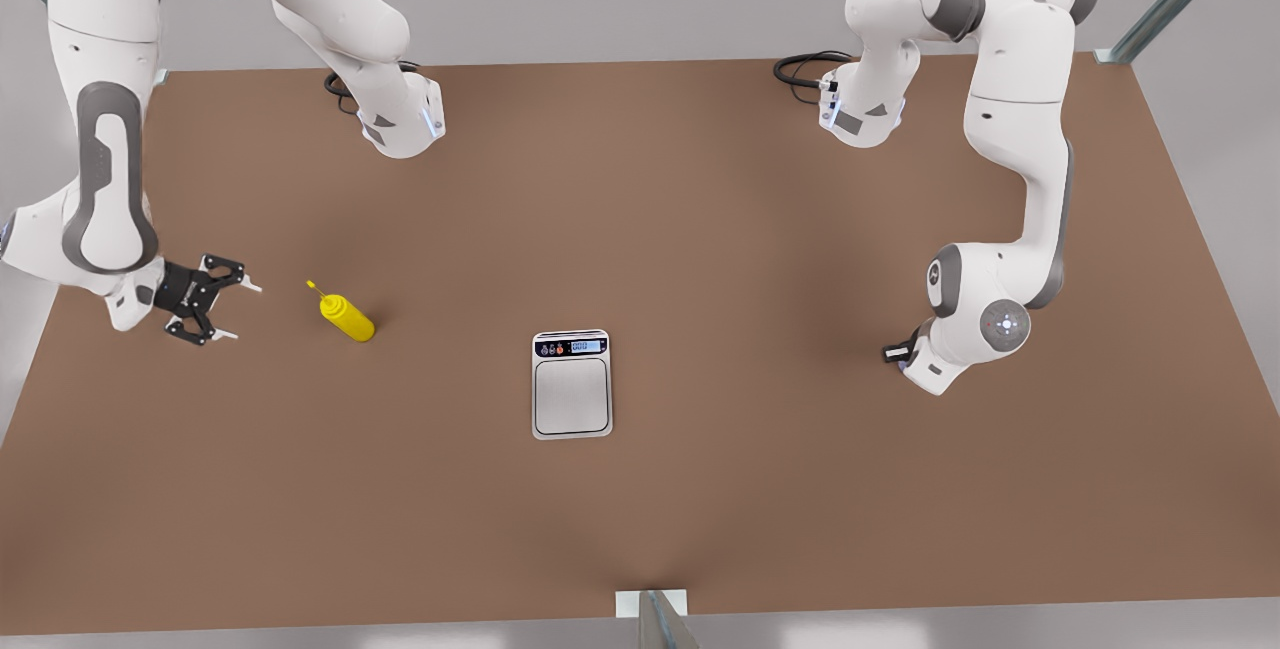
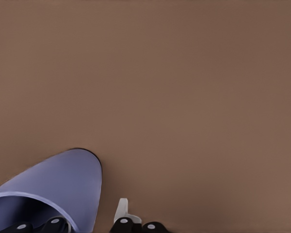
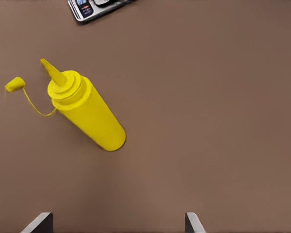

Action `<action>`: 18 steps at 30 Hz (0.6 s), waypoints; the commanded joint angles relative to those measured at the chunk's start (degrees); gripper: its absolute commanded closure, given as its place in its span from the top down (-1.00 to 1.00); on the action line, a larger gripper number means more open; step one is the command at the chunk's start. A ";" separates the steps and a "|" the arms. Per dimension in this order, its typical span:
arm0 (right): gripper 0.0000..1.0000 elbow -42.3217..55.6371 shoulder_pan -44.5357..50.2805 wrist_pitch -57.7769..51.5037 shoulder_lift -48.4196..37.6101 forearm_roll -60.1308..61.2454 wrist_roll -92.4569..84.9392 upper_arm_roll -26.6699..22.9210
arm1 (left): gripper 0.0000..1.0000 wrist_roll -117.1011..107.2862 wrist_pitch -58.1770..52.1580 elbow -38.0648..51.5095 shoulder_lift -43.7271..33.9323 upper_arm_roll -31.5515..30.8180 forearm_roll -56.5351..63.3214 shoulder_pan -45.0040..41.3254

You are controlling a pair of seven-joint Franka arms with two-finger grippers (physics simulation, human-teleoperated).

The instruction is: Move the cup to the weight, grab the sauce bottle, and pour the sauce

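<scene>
The yellow sauce bottle (image 1: 347, 317) stands on the brown table at the front view's left, its nozzle uncapped and the cap hanging on a thin tether. My right gripper (image 1: 243, 311) hovers open just to the front view's left of it, apart from it. The right wrist view shows the sauce bottle (image 3: 87, 109) ahead of the right gripper (image 3: 116, 225). The weight (image 1: 571, 384), a silver scale, lies at the table's middle with a bare plate. The lavender-blue cup (image 2: 63, 184) appears in the left wrist view, right against my left gripper (image 1: 893, 353), at the front view's right.
A corner of the scale (image 3: 97, 7) shows beyond the bottle in the right wrist view. The brown table (image 1: 760, 259) stretches between the two arms. Both arm bases and their cables stand at the far edge, and a metal post (image 1: 655, 619) sits at the near edge.
</scene>
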 commanded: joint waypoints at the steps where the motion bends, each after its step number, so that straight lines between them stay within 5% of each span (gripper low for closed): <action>1: 1.00 -0.12 -0.26 -0.10 0.35 0.45 -0.58 0.01 | -0.57 0.04 0.00 0.00 0.00 0.00 0.07 0.00; 18: 1.00 -0.47 -3.17 -9.68 12.57 16.10 -27.65 0.19 | -0.57 -1.19 0.18 0.79 -2.02 -0.44 -2.03 0.00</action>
